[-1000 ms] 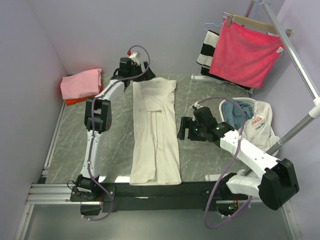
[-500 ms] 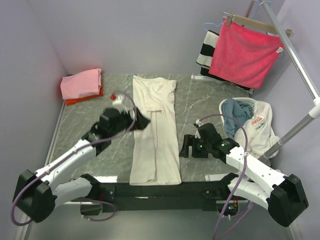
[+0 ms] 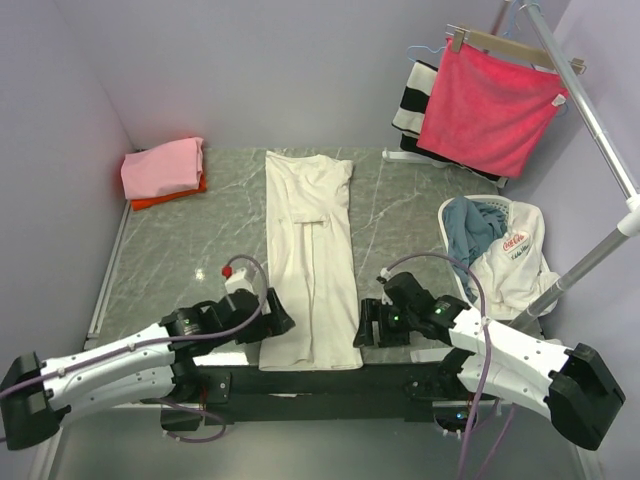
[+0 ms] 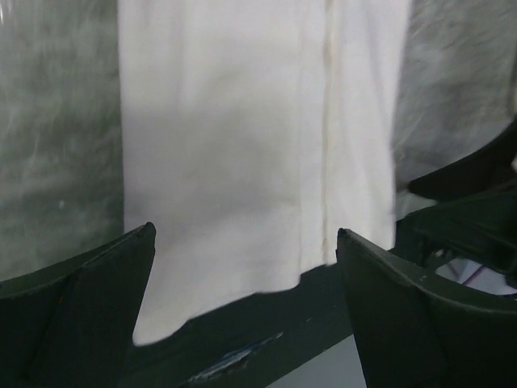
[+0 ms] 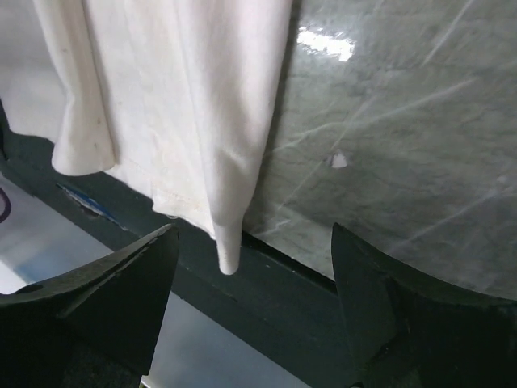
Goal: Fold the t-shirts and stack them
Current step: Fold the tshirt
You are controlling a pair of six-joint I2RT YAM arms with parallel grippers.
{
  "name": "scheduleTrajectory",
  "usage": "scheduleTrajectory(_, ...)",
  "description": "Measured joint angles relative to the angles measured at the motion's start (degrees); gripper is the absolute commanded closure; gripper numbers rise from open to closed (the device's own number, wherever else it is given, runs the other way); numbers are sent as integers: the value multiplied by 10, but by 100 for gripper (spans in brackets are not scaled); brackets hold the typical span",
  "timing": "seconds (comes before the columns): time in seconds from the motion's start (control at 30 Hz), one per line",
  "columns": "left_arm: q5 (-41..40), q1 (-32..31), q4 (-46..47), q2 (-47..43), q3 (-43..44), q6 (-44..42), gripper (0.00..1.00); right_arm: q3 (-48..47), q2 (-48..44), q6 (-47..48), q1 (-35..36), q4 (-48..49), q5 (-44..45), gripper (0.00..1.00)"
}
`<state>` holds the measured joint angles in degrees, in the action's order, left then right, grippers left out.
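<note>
Shirt: long cream cotton t-shirt [image 3: 310,260], sleeves folded in, lying from 12 to 6 o'clock on the grey marbled table [image 3: 420,210]
Change: left gripper [image 3: 272,318] has swung from the collar at 12 down to the hem at 6; right gripper [image 3: 368,325] has edged closer to the hem too
Meaning: both likely set to lift the hem for a crosswise fold
Fingers: both pairs spread wide, grasping nothing
Stack: pink folded shirt [image 3: 163,166] on orange-red folded shirt [image 3: 165,200], 10 o'clock
Wrist views only: hem overhangs the near edge
</note>
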<state>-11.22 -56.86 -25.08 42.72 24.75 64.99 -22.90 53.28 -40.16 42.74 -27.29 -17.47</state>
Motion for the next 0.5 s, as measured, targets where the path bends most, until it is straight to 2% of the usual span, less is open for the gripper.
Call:
scheduleTrajectory(0.2,-29,-121,-63,66,-13,108,1,10,2,-30,26,21,-2,19)
scheduleTrajectory(0.3,-42,-171,-76,81,-16,159,1,16,5,-41,35,30,-2,22)
scheduleTrajectory(0.5,-78,-228,-87,66,-26,239,1,19,11,-65,59,43,-7,32)
